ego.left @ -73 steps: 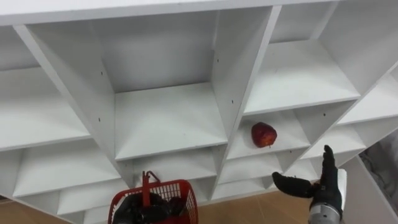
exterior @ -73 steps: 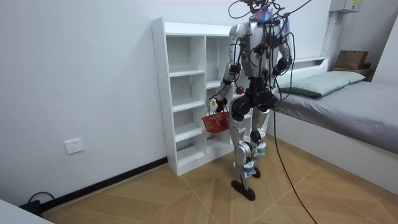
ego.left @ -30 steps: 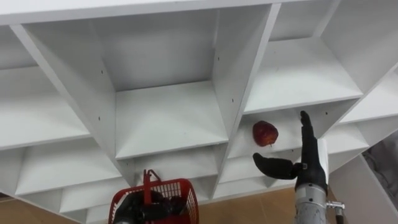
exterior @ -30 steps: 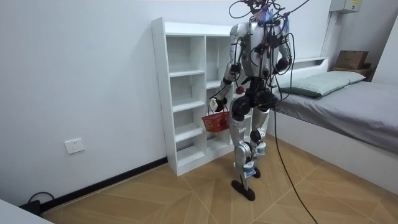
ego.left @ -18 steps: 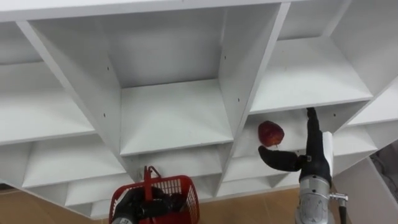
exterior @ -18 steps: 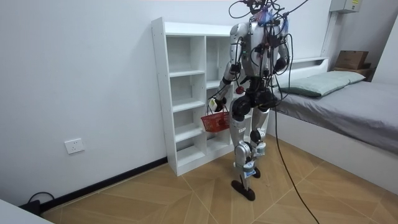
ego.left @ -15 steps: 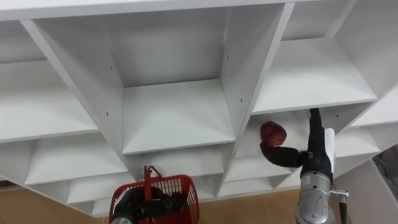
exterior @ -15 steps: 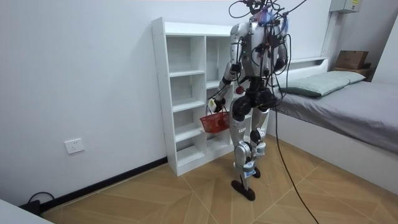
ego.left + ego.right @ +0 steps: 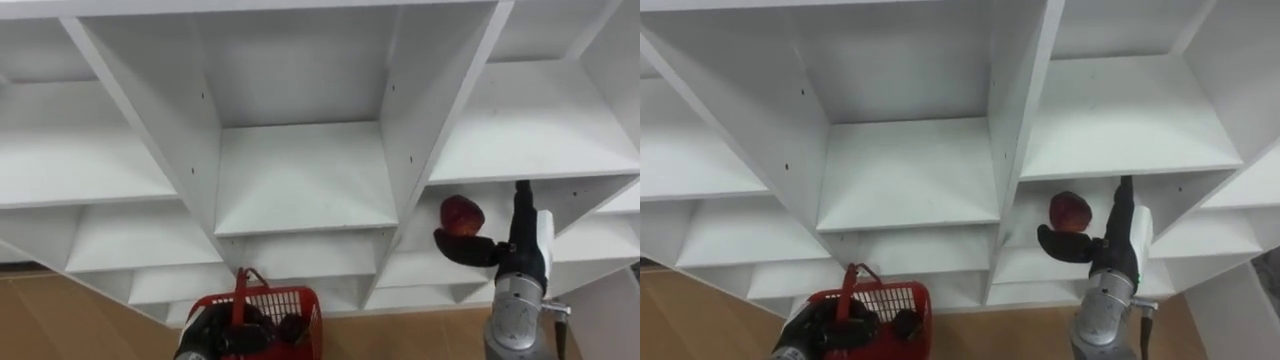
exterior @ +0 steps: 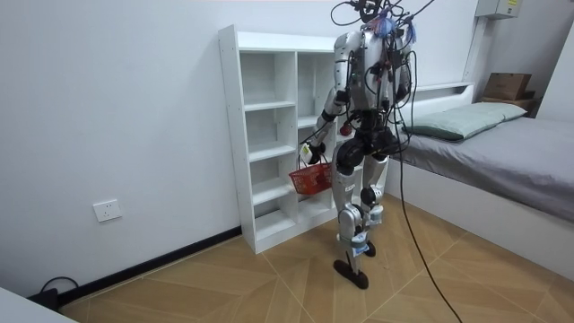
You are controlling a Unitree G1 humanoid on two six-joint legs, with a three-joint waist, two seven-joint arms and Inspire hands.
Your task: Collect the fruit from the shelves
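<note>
Resting on a shelf in the right column of the closet (image 9: pixel 300 170), the apple (image 9: pixel 462 215) is seen just left of the right hand (image 9: pixel 514 250). The hand is held open. Its fingers (image 9: pixel 521 195) are straight and point into the compartment along the apple's right side, and the thumb is spread out beneath the fruit. Whether the thumb touches the apple cannot be told.

The compartment is bounded on its left by an upright divider (image 9: pixel 432 120), with the apple near that side. The shelf above (image 9: pixel 530 150) lies close over the fingertips, and the front is open toward the robot.

At the lower left, the left hand (image 9: pixel 205 335) is curled round the handle of a red basket (image 9: pixel 290 300). Dark shapes are seen inside the basket, but what they are cannot be told.

In the room view the robot is shown standing upright, close before the closet, with the basket hanging beside the lower shelves. A bed (image 10: pixel 502 144) is set on the room view's right, and bare wood floor (image 10: pixel 269 287) lies behind the robot.
</note>
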